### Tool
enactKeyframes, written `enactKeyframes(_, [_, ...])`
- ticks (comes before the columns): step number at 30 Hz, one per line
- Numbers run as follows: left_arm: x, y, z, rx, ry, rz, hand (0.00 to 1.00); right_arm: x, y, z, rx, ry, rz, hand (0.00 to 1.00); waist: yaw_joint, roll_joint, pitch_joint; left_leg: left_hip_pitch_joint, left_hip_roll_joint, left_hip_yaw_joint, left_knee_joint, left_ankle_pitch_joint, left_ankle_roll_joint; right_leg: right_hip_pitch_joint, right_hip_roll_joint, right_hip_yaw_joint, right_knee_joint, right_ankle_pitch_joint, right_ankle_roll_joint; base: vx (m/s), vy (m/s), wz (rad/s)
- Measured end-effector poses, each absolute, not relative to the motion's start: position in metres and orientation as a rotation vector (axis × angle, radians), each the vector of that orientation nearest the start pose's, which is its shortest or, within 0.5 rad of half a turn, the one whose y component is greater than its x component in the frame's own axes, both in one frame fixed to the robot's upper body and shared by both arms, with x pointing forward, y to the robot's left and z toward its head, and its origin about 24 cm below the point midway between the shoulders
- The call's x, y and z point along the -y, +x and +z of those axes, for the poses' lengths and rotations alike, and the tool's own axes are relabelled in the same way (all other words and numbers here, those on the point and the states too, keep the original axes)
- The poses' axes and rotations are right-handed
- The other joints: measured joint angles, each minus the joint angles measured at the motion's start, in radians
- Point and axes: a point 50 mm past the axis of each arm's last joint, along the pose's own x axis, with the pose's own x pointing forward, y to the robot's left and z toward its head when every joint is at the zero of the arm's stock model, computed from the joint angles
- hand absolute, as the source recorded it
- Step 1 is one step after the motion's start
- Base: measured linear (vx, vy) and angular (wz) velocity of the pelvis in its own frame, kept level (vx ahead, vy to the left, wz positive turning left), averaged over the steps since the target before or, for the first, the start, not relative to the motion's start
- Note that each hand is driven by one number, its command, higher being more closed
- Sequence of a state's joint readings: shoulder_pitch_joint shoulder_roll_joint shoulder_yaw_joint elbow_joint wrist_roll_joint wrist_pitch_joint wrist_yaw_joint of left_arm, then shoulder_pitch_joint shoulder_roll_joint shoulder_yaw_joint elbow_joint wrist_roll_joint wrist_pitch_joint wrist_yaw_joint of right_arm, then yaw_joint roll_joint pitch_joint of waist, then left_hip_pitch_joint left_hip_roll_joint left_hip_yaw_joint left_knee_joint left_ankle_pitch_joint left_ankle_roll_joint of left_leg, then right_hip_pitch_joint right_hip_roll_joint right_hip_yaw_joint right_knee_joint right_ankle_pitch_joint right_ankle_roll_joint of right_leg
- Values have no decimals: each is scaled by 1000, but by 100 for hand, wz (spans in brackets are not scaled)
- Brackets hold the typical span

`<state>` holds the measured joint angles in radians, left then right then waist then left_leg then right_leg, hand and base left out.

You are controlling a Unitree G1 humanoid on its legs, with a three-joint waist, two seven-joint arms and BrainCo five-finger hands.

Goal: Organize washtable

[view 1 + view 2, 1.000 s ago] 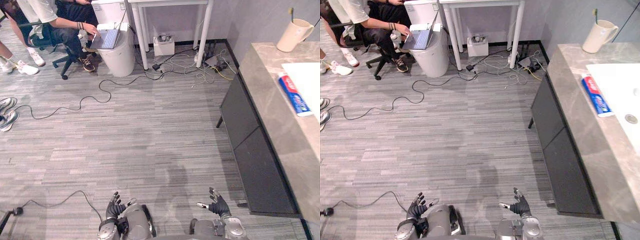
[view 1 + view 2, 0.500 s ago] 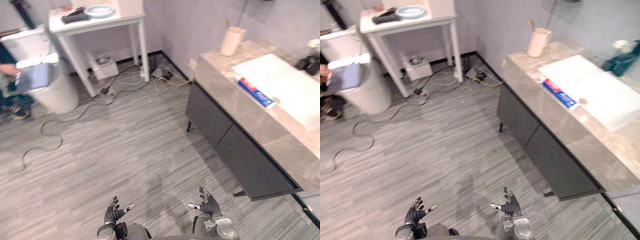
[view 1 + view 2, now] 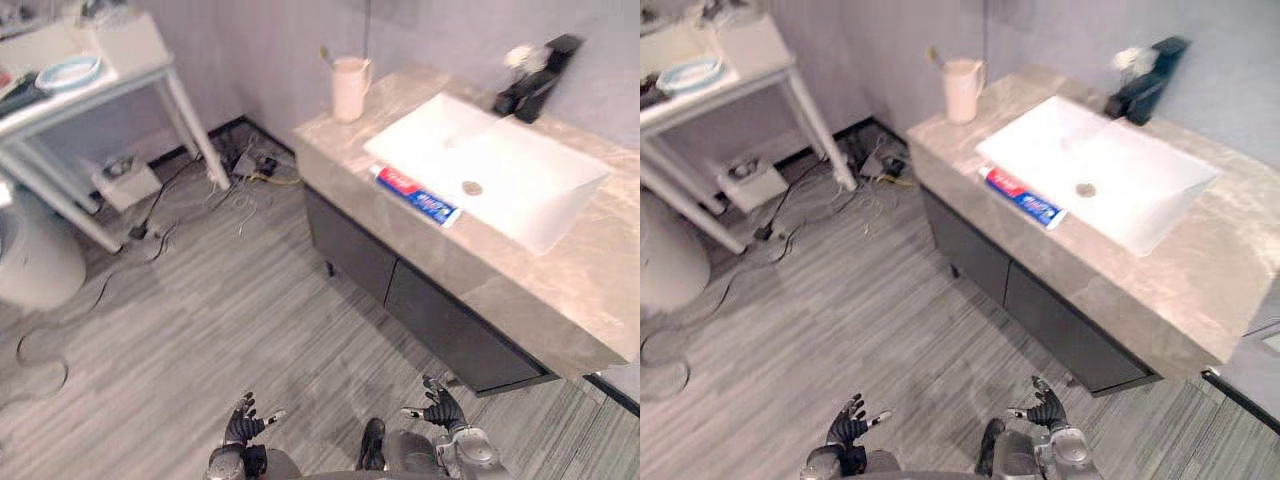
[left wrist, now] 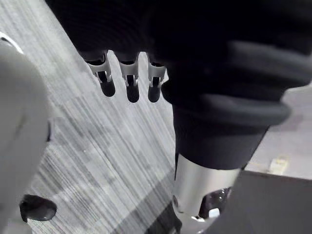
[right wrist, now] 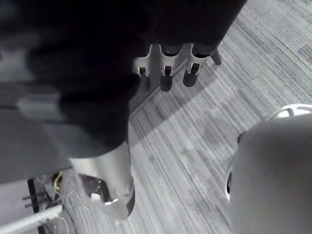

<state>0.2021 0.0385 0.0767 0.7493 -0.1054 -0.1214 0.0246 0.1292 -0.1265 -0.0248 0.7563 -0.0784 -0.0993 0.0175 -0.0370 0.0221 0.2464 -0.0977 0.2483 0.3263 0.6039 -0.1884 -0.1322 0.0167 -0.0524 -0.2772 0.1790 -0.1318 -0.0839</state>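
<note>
In the left eye view, a grey stone washtable [image 3: 530, 300] runs along the wall on the robot's right, over a dark cabinet [image 3: 400, 290]. A white basin [image 3: 500, 175] sits on the top, and a black tap [image 3: 535, 78] stands behind the basin by the wall. A red, white and blue toothpaste tube [image 3: 415, 195] lies flat on the stone, right beside the basin's front edge. A cream cup [image 3: 350, 88] with a toothbrush in it stands upright at the far end of the top, well apart from the tube. Both hands hang low over the striped floor [image 3: 200, 330], far from the washtable. The left hand [image 3: 243, 425] and the right hand [image 3: 441, 408] both have their fingers spread and hold nothing. The right eye view shows the same layout. It also shows a white side table [image 3: 750, 85] with a plate [image 3: 688, 72] on it to the robot's left, and loose cables [image 3: 855, 180] on the floor between that table and the washtable. In the left wrist view, the fingers [image 4: 127, 84] reach out straight over bare floor. In the right wrist view, the fingers [image 5: 165, 74] are likewise straight above the floor, grasping nothing.
</note>
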Motion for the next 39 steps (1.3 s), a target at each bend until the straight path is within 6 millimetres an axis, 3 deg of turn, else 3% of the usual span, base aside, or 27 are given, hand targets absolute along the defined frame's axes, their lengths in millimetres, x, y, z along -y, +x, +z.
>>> enactKeyframes(2, [-189, 115, -134, -812, -79, 226, 0, 203, 142, -125, -788, -170, -53, 0, 2, 0, 0, -22, -61, -71, -190, 4, -5, 4, -2, 57, -1, 0, 5, 229, 143, -104])
enactKeyframes(3, [-188, 115, -134, -810, -78, 224, 0, 204, 141, -125, -789, -171, -63, 0, 2, 1, -1, -24, -94, -129, -312, 19, -12, 11, -1, 92, -7, -1, 27, 258, 179, -101])
enactKeyframes(5, [-186, 115, -134, -807, -81, 222, 0, 206, 136, -127, -803, -176, -72, 0, 3, 15, -7, -23, -110, -177, -426, 76, -13, 21, 13, 140, -4, -11, 68, 238, 201, -88])
enactKeyframes(6, [-185, 112, -135, -814, -85, 223, 0, 209, 133, -128, -809, -182, -78, 0, 6, 30, -16, -21, -107, -192, -423, 141, 17, 28, 28, 164, 1, -26, 90, 359, 323, -105])
enactKeyframes(7, [-187, 110, -136, -819, -78, 222, 0, 207, 130, -129, -817, -176, -79, 0, 16, 16, -29, -6, -117, -175, -392, 153, 62, 40, 15, 202, 17, -44, 117, 325, 271, -74])
enactKeyframes(11, [-188, 120, -130, -783, -2, 158, 0, 191, 123, -132, -825, -129, -64, 0, 26, -60, -60, 44, -207, -96, -392, 43, 111, -12, -91, 264, 170, -126, 171, 269, 238, -45])
enactKeyframes(12, [-189, 119, -130, -785, 8, 151, 0, 191, 124, -132, -824, -130, -63, 0, 26, -55, -59, 57, -212, -86, -393, 35, 118, -30, -97, 270, 221, -126, 172, 309, 269, -49])
enactKeyframes(15, [-181, 121, -130, -784, 50, 83, 0, 186, 135, -130, -802, -128, -46, 0, 22, -23, -42, 146, -222, -20, -407, 9, 152, -151, -140, 240, 514, -110, 224, 256, 199, -40])
enactKeyframes(19, [-187, 129, -125, -753, 77, 78, 0, 181, 149, -128, -779, -128, -27, 0, 21, -3, -31, 213, -186, 10, -469, 9, 151, -199, -158, -20, 502, -161, 157, 246, 40, -25])
enactKeyframes(20, [-188, 130, -125, -753, 80, 77, 0, 180, 151, -128, -781, -129, -21, 0, 22, 0, -30, 215, -171, 23, -468, 12, 146, -213, -142, -76, 405, -155, 144, 273, -118, -42])
enactKeyframes(21, [-190, 129, -126, -760, 87, 77, 0, 179, 150, -129, -785, -130, -16, 0, 23, -12, -36, 218, -172, 38, -459, 9, 127, -213, -103, -78, 235, -82, 101, 288, -149, -42])
enactKeyframes(22, [-194, 127, -126, -768, 97, 80, 0, 179, 149, -129, -789, -129, -18, 0, 22, -30, -43, 222, -182, 39, -455, 3, 117, -215, -100, -68, 183, -11, 92, 274, -130, -36])
enactKeyframes(23, [-185, 126, -131, -790, 75, 72, 0, 191, 144, -131, -811, -155, -36, 0, 11, 2, -44, 242, -155, 40, -444, -16, 88, -183, -68, -65, 170, -11, 92, 287, -108, -41])
enactKeyframes(24, [-178, 126, -132, -791, 59, 61, 0, 196, 141, -131, -819, -161, -50, 0, 11, 18, -49, 244, -136, 55, -423, -17, 84, -161, -44, -49, 129, -9, 90, 271, -106, -45])
enactKeyframes(26, [-173, 126, -132, -790, 40, 47, 0, 202, 141, -131, -820, -170, -65, 0, 1, 31, -49, 243, -106, 72, -363, -15, 79, -121, -9, -27, 74, -3, 81, 241, -131, -45])
enactKeyframes(28, [-171, 128, -130, -777, 33, 35, 0, 207, 136, -131, -829, -165, -90, 0, -2, 30, -49, 204, -64, 75, -202, -8, 68, -68, 12, -9, 19, 3, 74, 208, -98, -37])
enactKeyframes(29, [-170, 130, -129, -765, 29, 35, 0, 210, 133, -132, -838, -169, -97, 0, 3, 26, -46, 171, -45, 70, -116, -8, 45, -39, 17, 10, -7, 9, 69, 239, -60, -58])
enactKeyframes(31, [-168, 132, -124, -734, 21, 35, 0, 214, 128, -134, -865, -167, -117, 0, 24, 21, -42, 135, -56, -2, -51, -57, 46, -5, 19, 69, -33, 11, 67, 187, -2, -78])
enactKeyframes(33, [-169, 130, -122, -731, 14, 51, 0, 218, 129, -134, -873, -162, -135, 0, 31, 20, -42, 101, -90, -79, -93, -83, 47, -3, 15, 121, -35, 12, 69, 162, 95, -88])
enactKeyframes(35, [-172, 121, -124, -747, 0, 72, 0, 222, 127, -134, -871, -148, -175, 0, 30, 23, -43, 85, -121, -175, -247, -72, 42, -2, 11, 168, -37, 17, 78, 109, 148, -81])
enactKeyframes(36, [-172, 118, -124, -753, -2, 75, 0, 224, 125, -134, -872, -140, -189, 0, 29, 36, -50, 79, -118, -191, -348, 8, 38, 1, 23, 176, -44, 21, 94, 85, 190, -53])
enactKeyframes(37, [-173, 117, -125, -757, -3, 78, 0, 224, 123, -134, -873, -122, -205, 0, 30, 44, -55, 87, -106, -185, -363, 31, 41, 7, 29, 199, -47, 19, 114, 79, 182, -46])
enactKeyframes(39, [-177, 114, -124, -758, 1, 87, 0, 218, 119, -134, -867, -98, -210, 0, 32, 20, -63, 111, -123, -163, -397, 31, 43, 11, 10, 208, -50, 23, 125, 33, 137, -20])
